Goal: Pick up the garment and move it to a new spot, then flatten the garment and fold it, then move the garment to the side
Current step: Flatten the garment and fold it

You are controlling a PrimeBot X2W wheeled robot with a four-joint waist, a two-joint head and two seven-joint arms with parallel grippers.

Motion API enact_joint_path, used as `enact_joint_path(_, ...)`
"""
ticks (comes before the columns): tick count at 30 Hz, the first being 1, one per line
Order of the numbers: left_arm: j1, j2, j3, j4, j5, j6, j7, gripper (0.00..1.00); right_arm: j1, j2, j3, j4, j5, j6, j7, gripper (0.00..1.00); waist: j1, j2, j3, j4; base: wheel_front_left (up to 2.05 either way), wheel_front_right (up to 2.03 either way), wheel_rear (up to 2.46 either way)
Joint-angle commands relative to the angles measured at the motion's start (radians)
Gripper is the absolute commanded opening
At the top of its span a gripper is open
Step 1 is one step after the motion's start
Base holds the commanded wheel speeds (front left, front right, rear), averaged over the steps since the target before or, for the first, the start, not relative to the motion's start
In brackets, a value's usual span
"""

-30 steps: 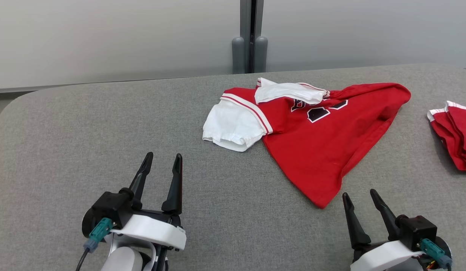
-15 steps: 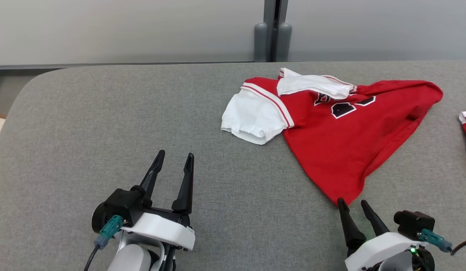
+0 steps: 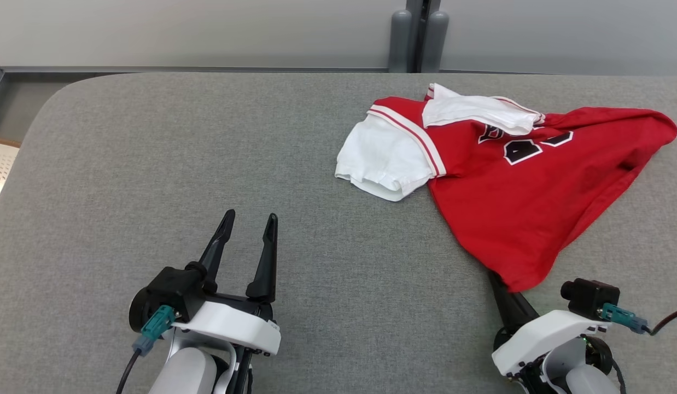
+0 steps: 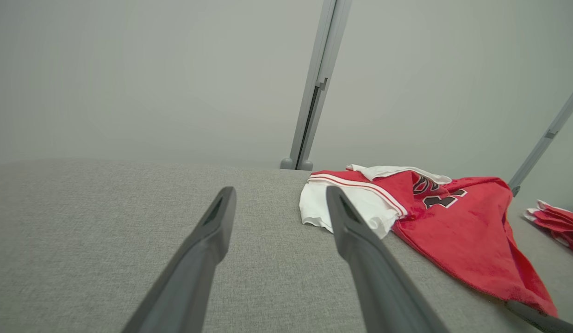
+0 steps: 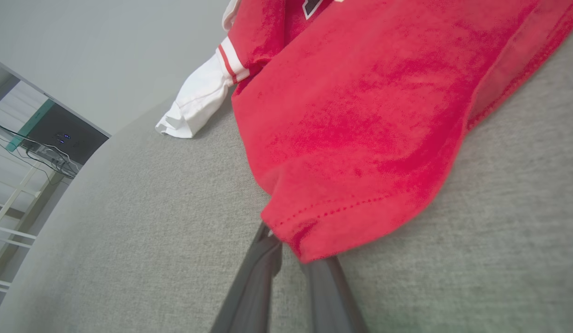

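While the right gripper (image 5: 291,252) has its fingers pinched together on the near hem corner of the red-and-white garment (image 3: 513,191), the lift should go straight up and slowly, so the thin bite of cloth does not slip out. The garment lies crumpled on the far right of the grey surface (image 3: 207,164), a white sleeve (image 3: 382,158) spread to its left. The left gripper (image 3: 248,224) hovers well apart from it, fingers spread, holding nothing. How deep the hem sits between the right fingers is hard to judge, since the cloth covers the tips. The printed black lettering is partly folded under, and a second red cloth (image 4: 557,222) is cut off at the frame edge.
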Motion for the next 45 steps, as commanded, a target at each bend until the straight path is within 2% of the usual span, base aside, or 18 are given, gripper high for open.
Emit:
enact_joint_path(1, -0.016, 0.003, 0.005, -0.001, 0.006, 0.001, 0.000, 1.00, 0.000, -0.011, -0.002, 0.002, 0.008, 0.000, -0.010, 0.00, 0.0000, 0.0000, -0.002, -0.009, 0.00, 0.00, 0.00)
enact_joint_path(10, -0.027, 0.004, 0.021, 0.005, 0.026, -0.011, 0.000, 1.00, 0.033, -0.060, 0.002, -0.043, 0.020, 0.000, -0.077, 0.00, 0.0000, 0.0000, -0.006, -0.090, 0.00, 0.00, 0.00)
enact_joint_path(16, -0.048, 0.004, 0.033, 0.025, 0.043, -0.027, 0.000, 1.00, 0.056, -0.110, 0.011, -0.081, -0.064, 0.000, -0.085, 0.00, 0.0000, 0.0000, 0.001, -0.168, 0.00, 0.00, 0.00)
enact_joint_path(21, -0.088, 0.004, 0.025, 0.079, 0.036, -0.043, 0.000, 1.00, 0.075, -0.149, -0.006, -0.090, -0.157, 0.000, -0.040, 0.00, 0.0000, 0.0000, 0.017, -0.224, 0.00, 0.00, 0.00)
enact_joint_path(26, -0.177, 0.004, 0.019, 0.220, 0.002, -0.059, 0.000, 1.00, 0.064, -0.150, -0.057, -0.093, -0.224, 0.000, -0.025, 0.00, 0.0000, 0.0000, 0.040, -0.262, 0.00, 0.00, 0.00)
enact_joint_path(31, -0.303, 0.004, 0.041, 0.407, -0.021, -0.048, 0.000, 1.00, 0.044, -0.134, -0.089, -0.094, -0.273, 0.000, -0.030, 0.00, 0.0000, 0.0000, 0.071, -0.286, 0.00, 0.00, 0.00)
enact_joint_path(39, -0.501, 0.033, 0.015, 0.699, 0.032, -0.025, 0.037, 1.00, 0.012, -0.101, -0.106, -0.083, -0.337, 0.000, -0.049, 0.00, 0.0000, 0.0000, 0.124, -0.318, 0.00, 0.00, 0.00)
enact_joint_path(45, -0.577, 0.050, 0.000, 0.816, 0.054, -0.004, 0.027, 1.00, -0.005, -0.073, -0.102, -0.071, -0.351, 0.000, -0.064, 0.00, 0.0000, 0.0000, 0.146, -0.336, 0.00, 0.00, 0.00)
